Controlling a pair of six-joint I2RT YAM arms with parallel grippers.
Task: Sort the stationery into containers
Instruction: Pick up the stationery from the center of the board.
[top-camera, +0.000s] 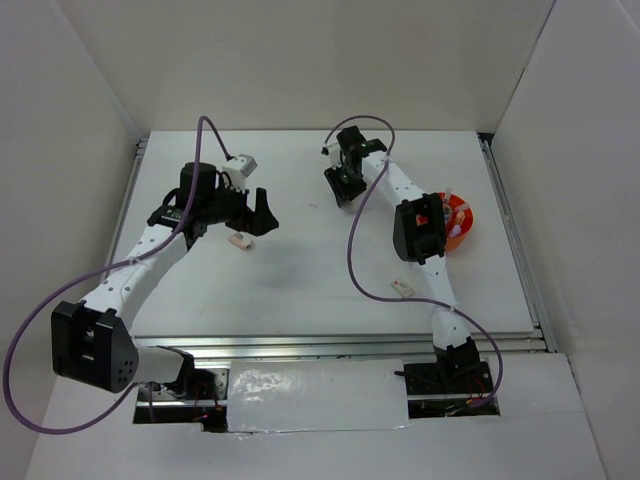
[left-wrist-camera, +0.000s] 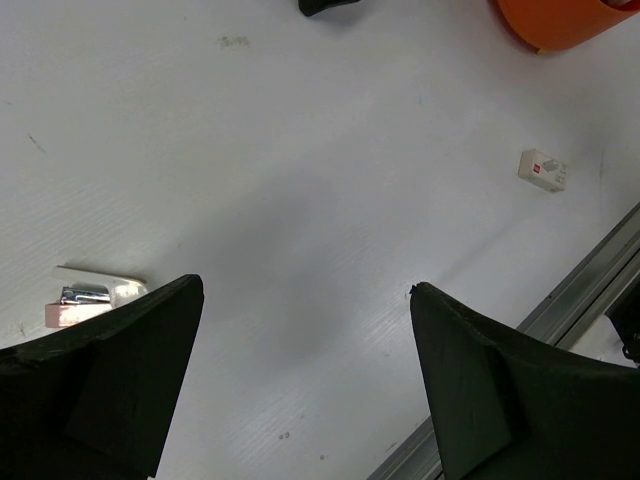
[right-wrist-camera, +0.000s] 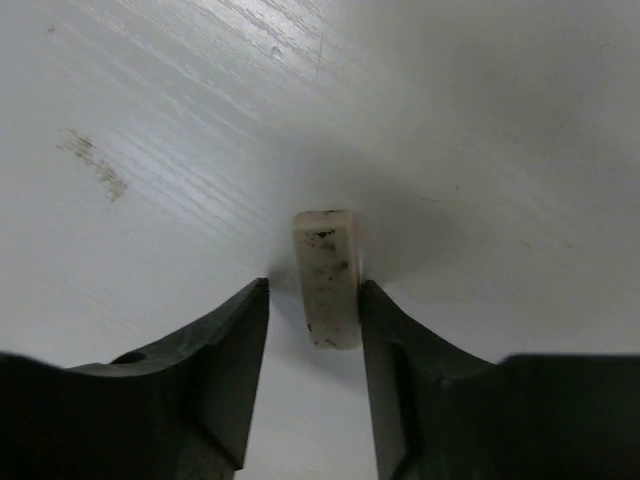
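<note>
Plainly, left tool (left-wrist-camera: 305, 286) gapes wide, right tool (right-wrist-camera: 313, 285) loosely straddles a smudged eraser (right-wrist-camera: 328, 280); print on labelled eraser (left-wrist-camera: 543, 170) unreadable.

The left arm (top-camera: 130, 270) and right arm (top-camera: 425, 250) are white tubular links joined by black housings. A purple cable (top-camera: 355, 260) loops along each arm down to a black base at the counter's (top-camera: 300, 290) near edge. The jaws are matte black wedges, seemingly rubber-faced. A grey-white camera block (top-camera: 241, 164) sits by the left wrist.
</note>
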